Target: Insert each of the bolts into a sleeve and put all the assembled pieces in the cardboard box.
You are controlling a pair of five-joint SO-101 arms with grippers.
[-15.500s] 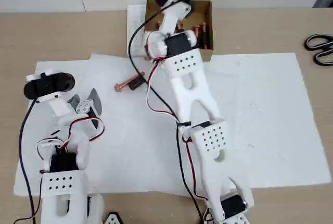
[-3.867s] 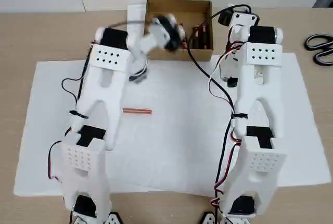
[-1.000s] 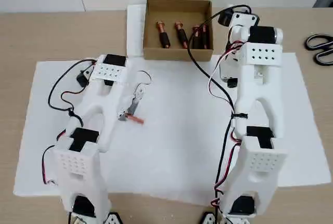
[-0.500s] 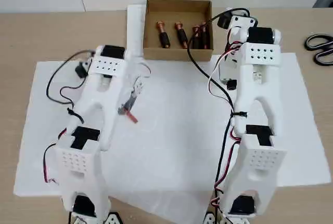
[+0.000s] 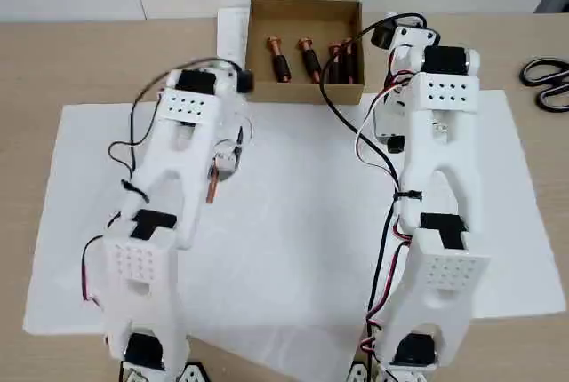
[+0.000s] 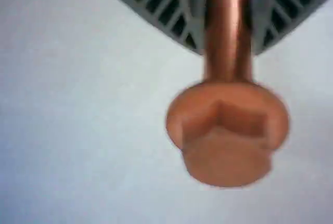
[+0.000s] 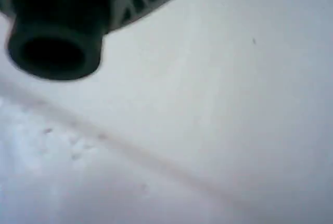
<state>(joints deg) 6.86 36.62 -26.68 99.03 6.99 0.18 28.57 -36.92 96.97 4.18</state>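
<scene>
Left wrist view shows the left jaws clamped on the shank of a copper bolt [image 6: 226,104], with the hex head hanging free of them. Right wrist view shows the right jaws closed on a black sleeve [image 7: 54,47], its open bore clear of the ribbed pad.

The step in hand appears to be insertion of this bolt into this sleeve.

Recommended procedure:
1. Bring both parts together over the white sheet [image 5: 293,249], between the two arms.
2. Set the shank and the bore on one axis before closing the gap. A tilted shank would likely catch on the sleeve rim.
3. Feed slowly. Both grips are narrow, so either part may slip or pivot under side load.
4. Release one part only once the shank is seated.

In the high view the bolt [image 5: 213,187] hangs above the sheet at the left arm, near of the box [image 5: 304,91] and to its left, well apart from the right arm. Four assembled pieces [image 5: 280,60] lie inside the box, at the far side of the worktop [image 5: 89,53].
</scene>
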